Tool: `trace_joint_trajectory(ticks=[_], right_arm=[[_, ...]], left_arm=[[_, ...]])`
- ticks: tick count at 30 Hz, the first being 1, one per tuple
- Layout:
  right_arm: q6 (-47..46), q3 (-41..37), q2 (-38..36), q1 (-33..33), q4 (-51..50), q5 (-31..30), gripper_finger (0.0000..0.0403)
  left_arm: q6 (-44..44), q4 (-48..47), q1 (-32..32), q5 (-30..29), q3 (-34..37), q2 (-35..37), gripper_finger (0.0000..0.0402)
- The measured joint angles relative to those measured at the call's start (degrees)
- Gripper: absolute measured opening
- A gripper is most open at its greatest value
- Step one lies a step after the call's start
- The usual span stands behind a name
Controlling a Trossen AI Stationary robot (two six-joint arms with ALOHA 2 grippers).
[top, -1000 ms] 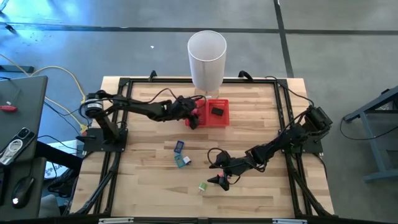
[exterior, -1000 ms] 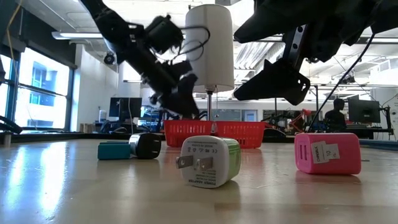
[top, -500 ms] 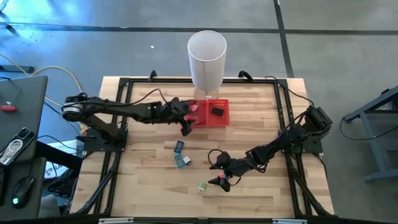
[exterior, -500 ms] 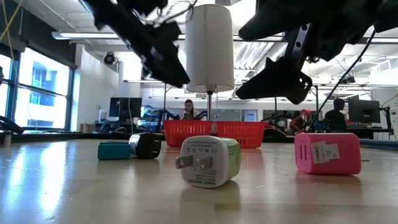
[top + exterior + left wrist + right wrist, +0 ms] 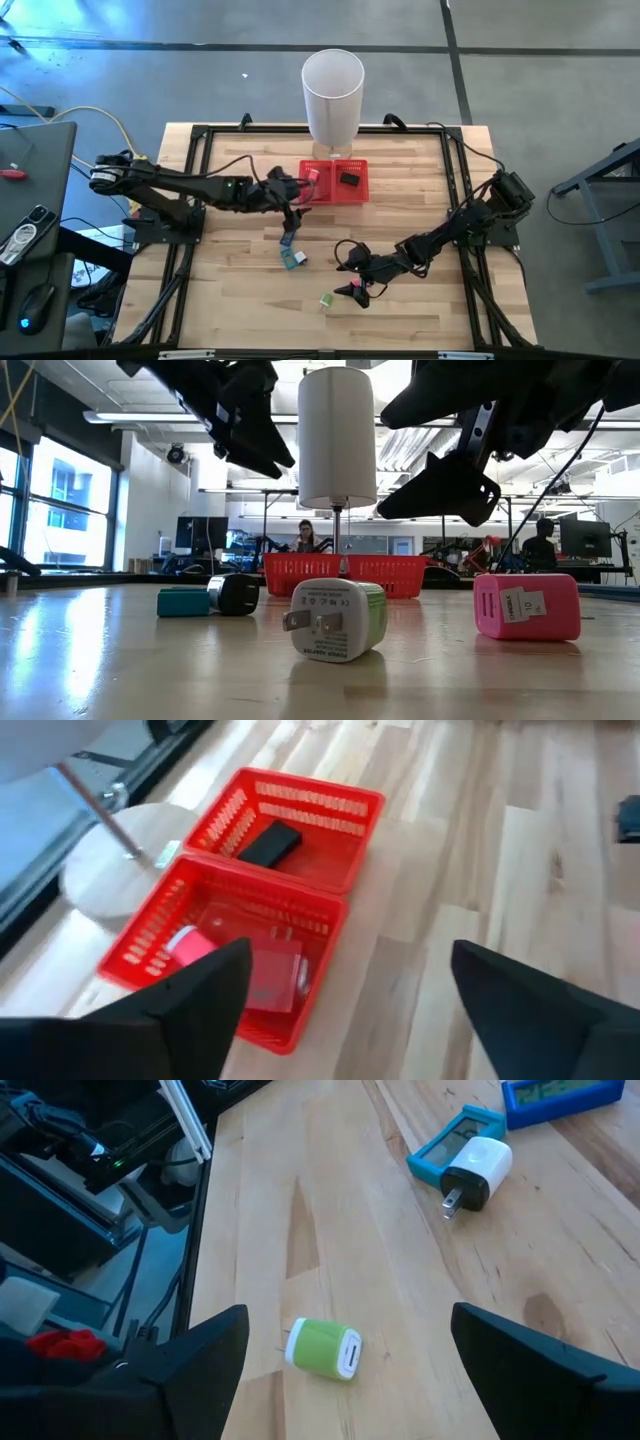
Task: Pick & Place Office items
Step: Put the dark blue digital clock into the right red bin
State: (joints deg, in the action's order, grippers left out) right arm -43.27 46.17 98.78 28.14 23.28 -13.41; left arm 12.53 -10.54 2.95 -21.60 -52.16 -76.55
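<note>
Left gripper (image 5: 291, 203), fingers apart and empty, hovers at frame centre beside the red tray (image 5: 357, 192). Right gripper (image 5: 352, 289), fingers apart, hovers lower centre near the green-white item (image 5: 326, 299) on the counter (image 5: 240, 290).

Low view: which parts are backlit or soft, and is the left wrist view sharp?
Low view: both arms are dark silhouettes against bright ceiling lights; the green-white charger is crisp, the red tray softer. Left wrist view: slightly blurred overall, tray mesh smeared.

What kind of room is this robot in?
Probably a robotics lab or workshop: computer monitors along the back wall, a person at a workbench, and bare ceiling lights over an open floor.
</note>
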Motion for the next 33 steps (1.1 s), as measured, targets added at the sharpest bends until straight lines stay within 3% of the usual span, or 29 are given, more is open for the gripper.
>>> trace_joint_trajectory(ticks=[6, 14, 24, 33], right_arm=[[-0.4, 0.0, 0.0, 0.1, 0.0, 0.0, 0.0336], [-0.1, 0.0, 0.0, 0.4, -0.8, 0.0, 0.0336], [0.0, 0.0, 0.0, 0.4, -2.3, -0.2, 0.0336], [0.0, 0.0, 0.0, 0.4, -2.2, -0.2, 0.0336]], left_arm=[[1.5, -1.2, 2.4, 0.2, 0.0, 0.0, 0.0375], [1.5, -8.8, 7.3, 1.1, 0.0, 0.0, 0.0376], [8.1, -20.1, 13.1, 1.1, 0.0, 0.0, 0.0376], [25.2, -30.1, 15.9, 3.5, 0.6, 0.0, 0.0376]])
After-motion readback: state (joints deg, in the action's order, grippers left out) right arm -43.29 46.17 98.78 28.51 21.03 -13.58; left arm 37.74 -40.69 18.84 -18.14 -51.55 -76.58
